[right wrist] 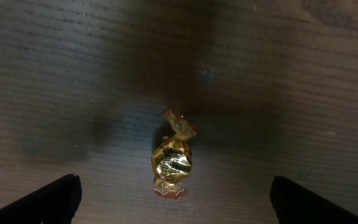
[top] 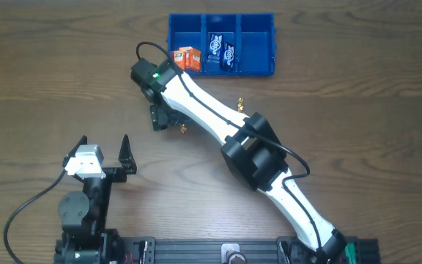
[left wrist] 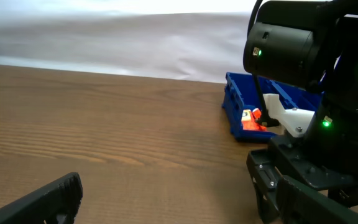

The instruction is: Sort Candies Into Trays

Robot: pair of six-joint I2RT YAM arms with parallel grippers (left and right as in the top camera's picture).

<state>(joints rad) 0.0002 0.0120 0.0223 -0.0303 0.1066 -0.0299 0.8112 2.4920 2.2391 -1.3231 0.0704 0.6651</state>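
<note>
- Hovering over a gold-wrapped candy (right wrist: 173, 160) on the wooden table (top: 42, 73), the right gripper (top: 161, 117) is holding its fingers wide apart, gripping nothing.
- The left gripper (top: 105, 150) is sitting near its base, fingers spread and empty.
- The blue tray (top: 222, 16) is holding orange candies (top: 187, 57) in its left compartment and blue-wrapped candies (top: 222, 48) in the middle one.
- A second gold candy (top: 238, 100) is lying on the table, apart from the first.

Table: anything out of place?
Nothing damaged. Gold candy lies loose under the open right tool; second candy beside the right arm, both outside the tray.
</note>
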